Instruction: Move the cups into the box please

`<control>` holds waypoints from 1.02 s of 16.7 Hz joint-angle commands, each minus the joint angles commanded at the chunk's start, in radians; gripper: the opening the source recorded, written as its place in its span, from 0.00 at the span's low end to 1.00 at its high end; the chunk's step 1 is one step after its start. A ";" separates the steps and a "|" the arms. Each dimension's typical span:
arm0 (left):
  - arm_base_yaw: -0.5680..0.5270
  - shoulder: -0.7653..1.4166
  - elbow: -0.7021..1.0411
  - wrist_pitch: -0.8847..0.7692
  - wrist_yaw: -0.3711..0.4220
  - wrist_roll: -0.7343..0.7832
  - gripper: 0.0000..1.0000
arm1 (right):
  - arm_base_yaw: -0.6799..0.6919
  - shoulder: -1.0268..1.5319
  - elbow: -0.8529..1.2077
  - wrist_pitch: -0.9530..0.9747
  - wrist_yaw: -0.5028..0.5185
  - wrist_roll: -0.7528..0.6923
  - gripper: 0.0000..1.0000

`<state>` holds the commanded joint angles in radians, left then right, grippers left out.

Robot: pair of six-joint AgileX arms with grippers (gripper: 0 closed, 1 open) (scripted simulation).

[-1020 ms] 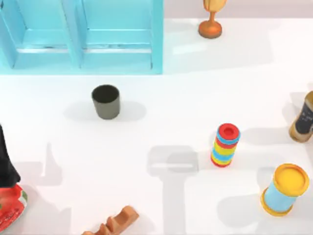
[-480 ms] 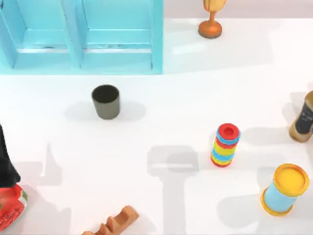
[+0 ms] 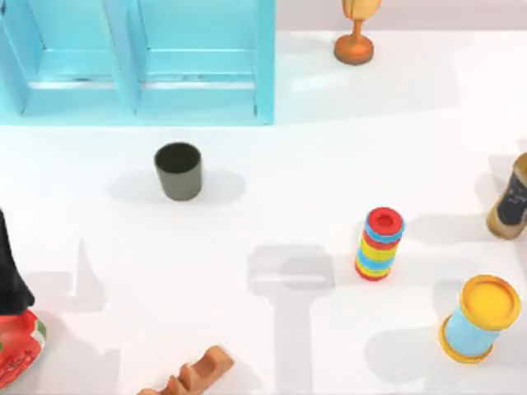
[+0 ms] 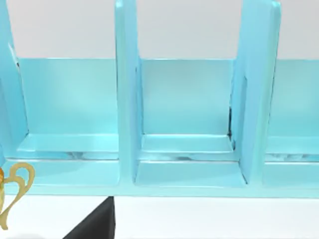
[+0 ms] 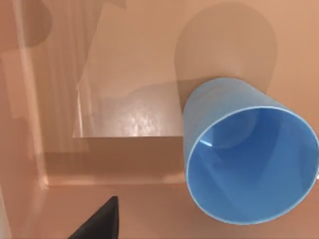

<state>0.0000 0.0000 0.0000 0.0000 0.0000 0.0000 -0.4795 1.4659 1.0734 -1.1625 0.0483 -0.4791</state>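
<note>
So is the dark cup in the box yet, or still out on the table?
Out. The dark cup stands upright on the table, in front of the box.

grey cup (image 3: 178, 170): matt | blue cup (image 5: 246, 159): smooth plastic | box (image 3: 198, 62): glossy

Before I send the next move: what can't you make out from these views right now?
- Box: cut off by the top view's upper and left edges, so its full extent is unknown.
- Blue cup: seen from the right wrist view on a tan surface; its place on the table is unclear.
- Grey-olive cup: its inside is dark.
- Dark wedge in the left wrist view: cut off by the edge, unidentifiable.
</note>
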 joint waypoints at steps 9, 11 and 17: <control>0.000 0.000 0.000 0.000 0.000 0.000 1.00 | -0.006 0.002 0.348 -0.345 0.002 -0.004 1.00; 0.000 0.000 0.000 0.000 0.000 0.000 1.00 | -0.006 0.000 0.361 -0.358 0.002 -0.004 1.00; 0.000 0.000 0.000 0.000 0.000 0.000 1.00 | 0.028 0.032 0.390 -0.356 0.010 0.028 1.00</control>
<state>0.0000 0.0000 0.0000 0.0000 0.0000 0.0000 -0.4511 1.4978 1.4638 -1.5185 0.0580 -0.4507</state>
